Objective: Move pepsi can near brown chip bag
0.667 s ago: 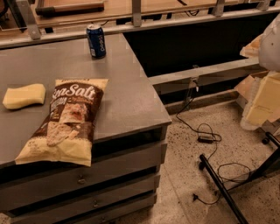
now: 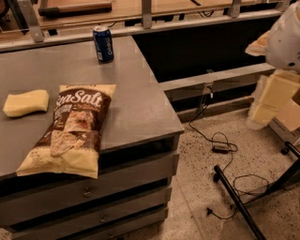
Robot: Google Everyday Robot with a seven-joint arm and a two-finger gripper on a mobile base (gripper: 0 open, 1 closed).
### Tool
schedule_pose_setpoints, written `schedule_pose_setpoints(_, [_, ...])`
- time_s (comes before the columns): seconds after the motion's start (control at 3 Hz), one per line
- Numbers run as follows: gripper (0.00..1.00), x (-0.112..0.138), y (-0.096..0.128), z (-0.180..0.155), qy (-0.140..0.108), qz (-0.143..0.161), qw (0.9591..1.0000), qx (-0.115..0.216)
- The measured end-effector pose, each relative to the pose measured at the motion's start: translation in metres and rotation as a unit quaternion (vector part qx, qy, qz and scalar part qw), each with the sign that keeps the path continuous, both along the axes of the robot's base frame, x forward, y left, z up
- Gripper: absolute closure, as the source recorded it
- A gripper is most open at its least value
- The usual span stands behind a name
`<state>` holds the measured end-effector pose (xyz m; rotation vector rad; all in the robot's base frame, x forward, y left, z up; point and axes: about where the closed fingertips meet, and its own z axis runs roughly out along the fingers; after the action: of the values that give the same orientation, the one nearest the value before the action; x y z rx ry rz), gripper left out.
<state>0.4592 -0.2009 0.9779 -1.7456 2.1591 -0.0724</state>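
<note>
The pepsi can (image 2: 103, 43), dark blue with a silver top, stands upright at the far edge of the grey table (image 2: 136, 108). The brown chip bag (image 2: 70, 129) lies flat near the table's front edge, its "Sea Salt" lettering facing up, well apart from the can. My gripper (image 2: 262, 101), cream-coloured, hangs from the white arm (image 2: 283, 42) at the right edge of the camera view. It is out over the floor, off the table and far to the right of both the can and the bag. It holds nothing that I can see.
A pale yellow sponge (image 2: 26, 102) lies left of the bag. Drawers (image 2: 93, 192) front the table. Black cables (image 2: 220, 145) and a black stand leg (image 2: 236, 201) lie on the speckled floor at the right. A wooden shelf with metal posts (image 2: 145, 14) runs behind.
The arm and gripper have shifted slightly to the left. The can, the bag and the sponge have not moved.
</note>
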Motion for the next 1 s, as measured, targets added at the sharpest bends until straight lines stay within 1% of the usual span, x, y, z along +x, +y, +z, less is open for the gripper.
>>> schedule_pose_setpoints(0.33, [0.0, 0.069, 0.076, 0.001, -0.029, 0.079, 0.9934, 0.079])
schedule_pose_setpoints(0.67, [0.0, 0.117, 0.14, 0.006, -0.042, 0.131, 0.9805, 0.14])
schedule_pose_setpoints(1.0, [0.0, 0.122, 0.143, 0.005, -0.045, 0.127, 0.9801, 0.145])
